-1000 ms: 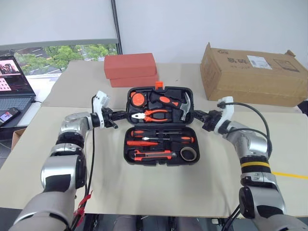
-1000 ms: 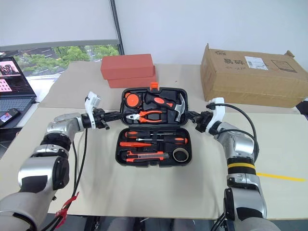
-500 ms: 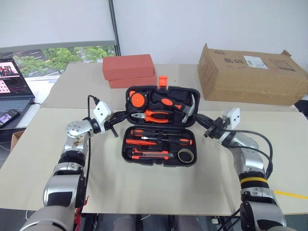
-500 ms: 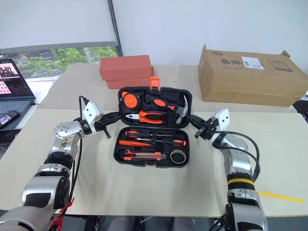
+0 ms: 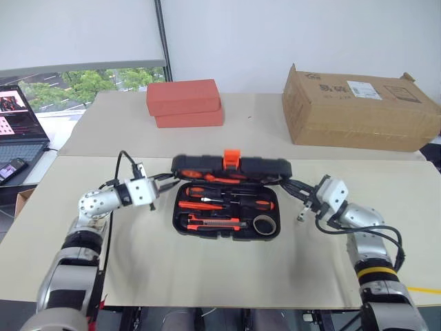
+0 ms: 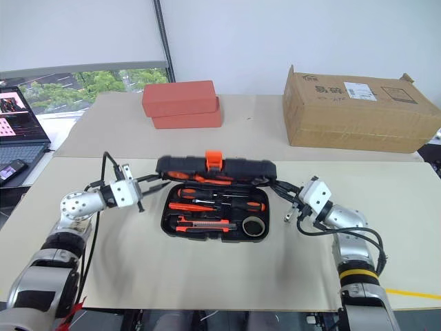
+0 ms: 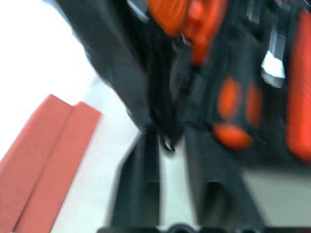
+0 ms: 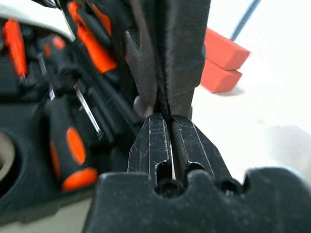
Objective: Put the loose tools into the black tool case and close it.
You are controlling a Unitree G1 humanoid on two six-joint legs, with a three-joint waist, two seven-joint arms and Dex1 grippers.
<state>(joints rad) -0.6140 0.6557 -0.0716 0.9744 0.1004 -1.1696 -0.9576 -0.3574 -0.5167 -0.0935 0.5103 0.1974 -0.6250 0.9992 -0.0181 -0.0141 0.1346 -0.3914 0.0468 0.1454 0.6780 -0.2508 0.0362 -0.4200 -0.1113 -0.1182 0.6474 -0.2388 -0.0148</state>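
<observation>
The black tool case (image 5: 227, 207) sits mid-table (image 5: 207, 269) with its lid swung up to about upright, orange latch (image 5: 231, 159) on its top edge. The screwdrivers (image 5: 227, 194), utility knife (image 5: 210, 222) and tape roll (image 5: 265, 224) lie in their base slots. My right pincer (image 5: 295, 189) is at the lid's right end with its fingers (image 8: 160, 141) pressed together; I can't tell if they pinch the lid's edge. My left pincer (image 5: 165, 183) is at the left end, and its fingers are slightly apart.

I see one risk: if one side loses the lid, it could drop crooked, jam on a tool handle, or shove the case.

A second ago the lid lay fully open, flat behind the base; both arms have since drawn back toward me.
</observation>
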